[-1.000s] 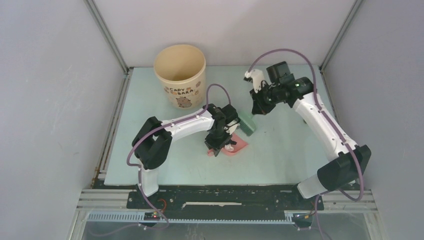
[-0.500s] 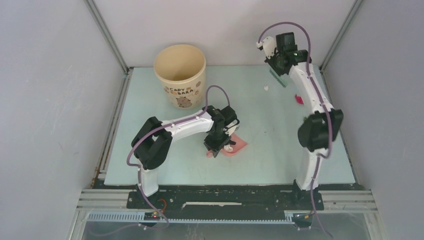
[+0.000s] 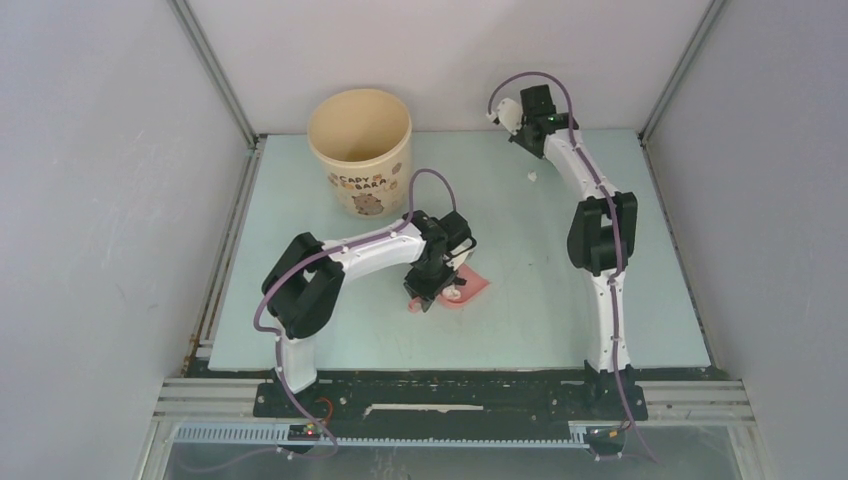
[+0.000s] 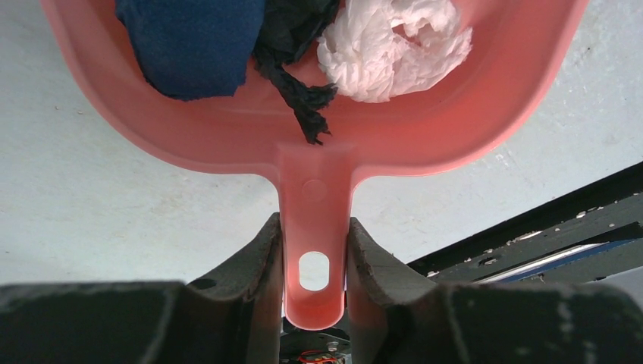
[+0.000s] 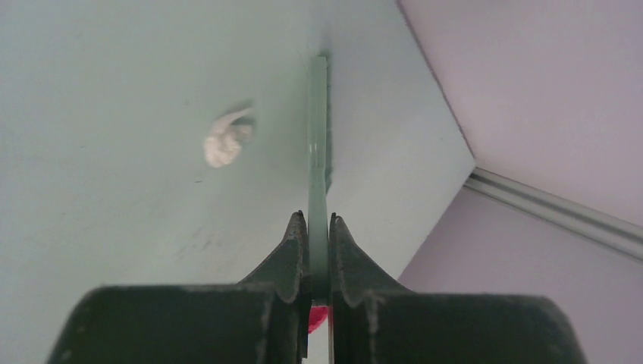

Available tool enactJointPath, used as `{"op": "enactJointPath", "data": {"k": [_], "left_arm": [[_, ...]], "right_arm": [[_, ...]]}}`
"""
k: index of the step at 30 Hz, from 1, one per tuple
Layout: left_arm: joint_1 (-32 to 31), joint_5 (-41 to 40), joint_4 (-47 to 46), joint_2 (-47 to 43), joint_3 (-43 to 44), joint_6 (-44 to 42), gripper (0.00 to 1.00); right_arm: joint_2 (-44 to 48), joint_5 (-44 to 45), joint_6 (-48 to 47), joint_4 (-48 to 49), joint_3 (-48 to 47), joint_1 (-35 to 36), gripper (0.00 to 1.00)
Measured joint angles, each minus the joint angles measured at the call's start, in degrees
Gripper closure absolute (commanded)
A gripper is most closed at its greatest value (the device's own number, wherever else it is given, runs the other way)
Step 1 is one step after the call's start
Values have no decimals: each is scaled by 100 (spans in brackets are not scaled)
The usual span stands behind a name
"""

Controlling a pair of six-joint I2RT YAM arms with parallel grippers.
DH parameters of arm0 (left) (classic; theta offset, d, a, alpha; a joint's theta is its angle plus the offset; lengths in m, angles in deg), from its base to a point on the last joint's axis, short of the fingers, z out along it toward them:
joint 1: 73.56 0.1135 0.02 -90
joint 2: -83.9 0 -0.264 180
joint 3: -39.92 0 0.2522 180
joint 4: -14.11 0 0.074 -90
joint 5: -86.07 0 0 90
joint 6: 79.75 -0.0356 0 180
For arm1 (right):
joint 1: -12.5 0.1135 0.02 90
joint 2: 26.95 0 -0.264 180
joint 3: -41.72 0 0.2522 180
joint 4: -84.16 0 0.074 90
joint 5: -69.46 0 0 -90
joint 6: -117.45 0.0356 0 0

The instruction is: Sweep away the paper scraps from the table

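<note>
Scraps [image 4: 394, 45] of navy, black and white paper lie heaped in the pink dustpan [image 4: 455, 129], which rests on the desk [image 3: 330, 310] with its handle pinched by the left tool [image 4: 313, 227]. 1 white scrap [image 5: 225, 142] sits on bare desk by the far edge, near the right tool [image 5: 318, 220], which is clamped on the edge-on green brush [image 5: 318, 114].

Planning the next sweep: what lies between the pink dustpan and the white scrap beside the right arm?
Nothing: the top view shows bare table between the pink dustpan and the white scrap.
</note>
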Motion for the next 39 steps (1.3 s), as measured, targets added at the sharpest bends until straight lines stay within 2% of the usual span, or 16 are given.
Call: {"op": "enactJointPath", "data": {"k": [5,8,11,18,27,29,31,33,39], "left_arm": [[74,-59,0,0,0,0,100],[127,-74,4,0,0,0,100],[181,-107,11,0,0,0,100],[216,-144,31,0,0,-2,100],[-44,-654,273,-96,-2,0,99],[-179,-719,365,-195,-15,2,93],[-286,-761,428,-293,-57,4,79],[-354,-782,485,-337,-87,15,70],[-400,-927,249,-374,-208,173,60]], "right_arm": [[417,-105,26,168,1038,247,100],[1067,-284,140,186,1937,387,100],[1620,-588,404,-15,2369,581,100],[2671,-1639,1259,-717,3130,1193,100],[3010,-1742,1735,-1128,3211,1349,100],[3152,-1696,1746,-1250,3206,1318,100],[3300,-1578,1725,-1279,3206,1309,100],[3442,-1388,1694,-1235,3202,1279,100],[3501,-1202,1670,-1209,3136,1204,100]]}}
